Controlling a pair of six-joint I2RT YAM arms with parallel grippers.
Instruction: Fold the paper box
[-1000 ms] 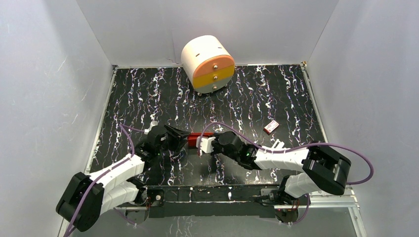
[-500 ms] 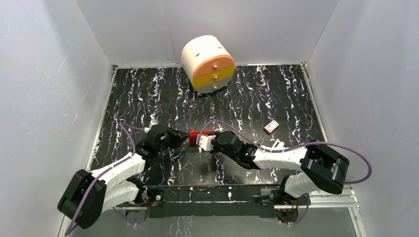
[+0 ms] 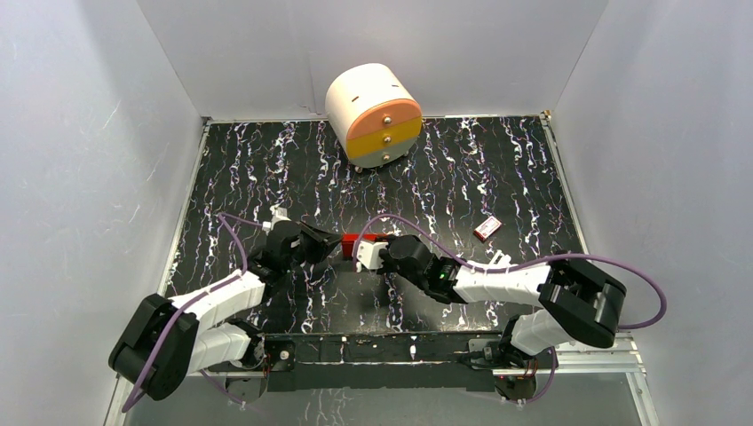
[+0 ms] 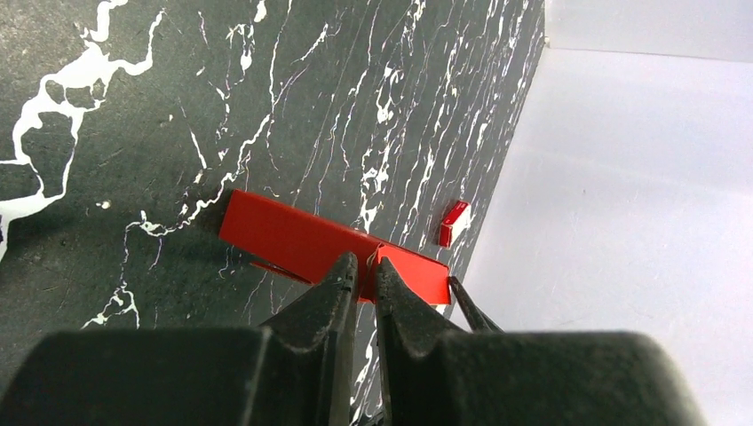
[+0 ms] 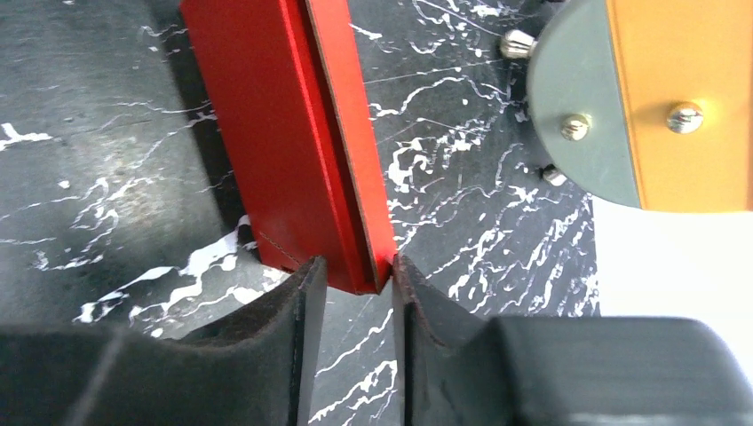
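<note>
So the box (image 3: 360,239) is held a bit toward the near side of the middle of the table (image 3: 497,160), squeezed between both arms. It's a long, narrow red thing held up off the table, its long edges running roughly left to right in the top view. The left claw (image 3: 332,246) comes in from the left, and its fingers (image 4: 337,293) are nearly shut, with only a sliver of gap, pinching the box's left end right by a seam in the card. The right claw (image 3: 364,256) has the box's right end: in its wrist view that end sits right between the pads (image 5: 297,311), both pressing on the card, so it's clamped on too. One long flap edge stands a little proud along the top face there. As for room to move, the drawer unit (image 3: 373,115) is way back at the far edge, the packet (image 3: 487,228) lies off to the right, well apart, and the side walls (image 3: 98,177) are a good way off on both sides.
</note>
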